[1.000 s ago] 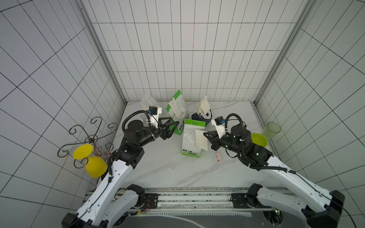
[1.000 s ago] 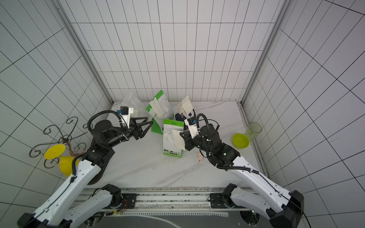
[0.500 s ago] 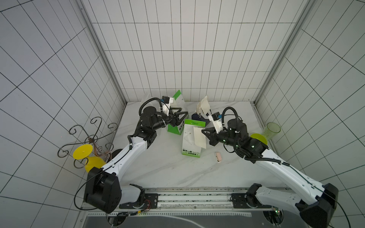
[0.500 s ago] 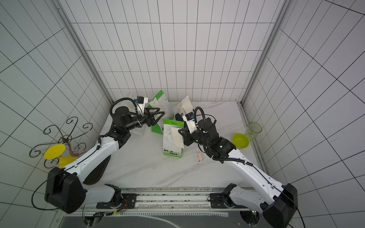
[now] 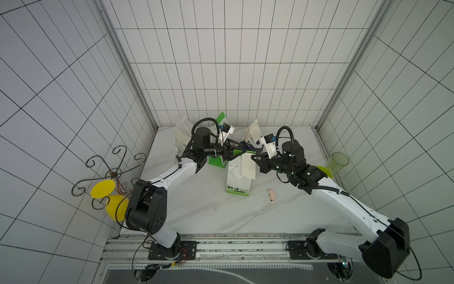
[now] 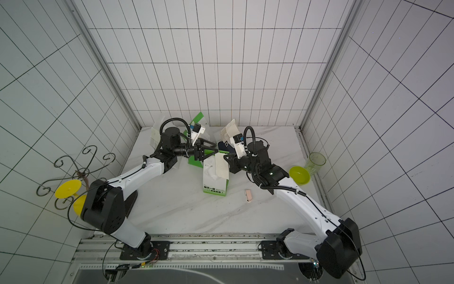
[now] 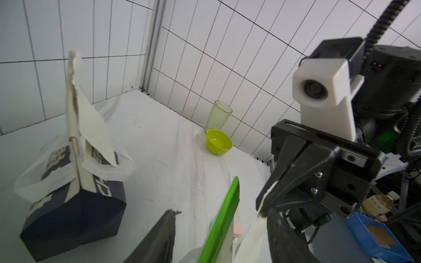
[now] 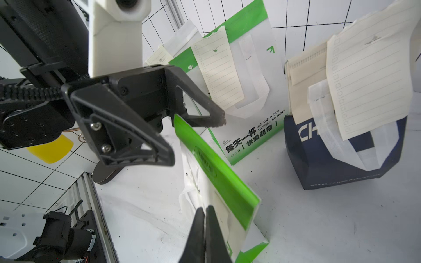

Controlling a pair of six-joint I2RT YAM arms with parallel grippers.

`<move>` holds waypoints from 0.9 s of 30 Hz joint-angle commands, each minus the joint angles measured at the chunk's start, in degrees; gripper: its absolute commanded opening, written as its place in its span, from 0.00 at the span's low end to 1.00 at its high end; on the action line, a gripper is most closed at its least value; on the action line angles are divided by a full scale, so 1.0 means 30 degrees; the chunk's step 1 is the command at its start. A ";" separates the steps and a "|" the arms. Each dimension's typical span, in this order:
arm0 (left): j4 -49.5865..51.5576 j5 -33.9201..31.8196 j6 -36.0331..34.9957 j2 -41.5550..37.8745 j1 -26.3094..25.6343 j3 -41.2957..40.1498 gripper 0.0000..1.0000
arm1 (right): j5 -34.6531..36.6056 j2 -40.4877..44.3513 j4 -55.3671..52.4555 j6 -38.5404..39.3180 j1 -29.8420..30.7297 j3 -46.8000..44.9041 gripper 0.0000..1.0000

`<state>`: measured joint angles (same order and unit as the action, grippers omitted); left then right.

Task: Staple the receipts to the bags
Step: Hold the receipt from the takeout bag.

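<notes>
Marbled white tabletop (image 5: 208, 211) with four bags (image 5: 237, 183), pink stapler (image 5: 271, 195), bowl (image 6: 299, 175), cup (image 5: 339, 162)

Bags, four: one white bag (image 5: 181, 124), two green bags (image 5: 238, 183) (image 5: 216, 163), one navy bag (image 7: 75, 216). Receipts (image 8: 216, 68), four. One cup (image 5: 339, 162), one bowl (image 5: 323, 171), one pink item (image 5: 271, 196), one wire stand (image 5: 110, 169), two yellow pieces (image 5: 103, 192).

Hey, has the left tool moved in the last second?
Yes. In a top view the left tool has swung to the robot's right, reaching the top edge of the front green bag, which stayed put.
</notes>
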<state>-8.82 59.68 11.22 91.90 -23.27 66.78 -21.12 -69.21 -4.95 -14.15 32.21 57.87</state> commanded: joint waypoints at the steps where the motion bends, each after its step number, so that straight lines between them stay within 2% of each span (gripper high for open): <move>1: 0.2382 0.0928 -0.2267 -0.0453 -0.0037 0.0590 0.62 | -0.0632 -0.0271 0.0757 -0.0060 -0.0384 0.1508 0.00; 10: 0.6387 -0.1008 -0.4759 -0.0692 -0.0480 0.1364 0.56 | -0.1387 -0.0616 0.0416 0.0331 -0.0892 0.1435 0.00; 16: 0.7126 -0.1506 -0.5163 -0.0692 -0.0564 0.1475 0.55 | -0.1798 -0.0868 0.0236 0.0962 -0.0862 0.1445 0.00; 27: 0.8257 -0.2305 -0.5998 -0.0982 -0.0524 0.1845 0.49 | -0.1093 -0.1612 -0.0635 0.1788 -0.0575 0.2586 0.00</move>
<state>14.44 53.69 -4.03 91.02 -24.93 70.30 -24.88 -73.78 -6.17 -10.46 30.04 57.91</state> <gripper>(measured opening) 0.495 0.049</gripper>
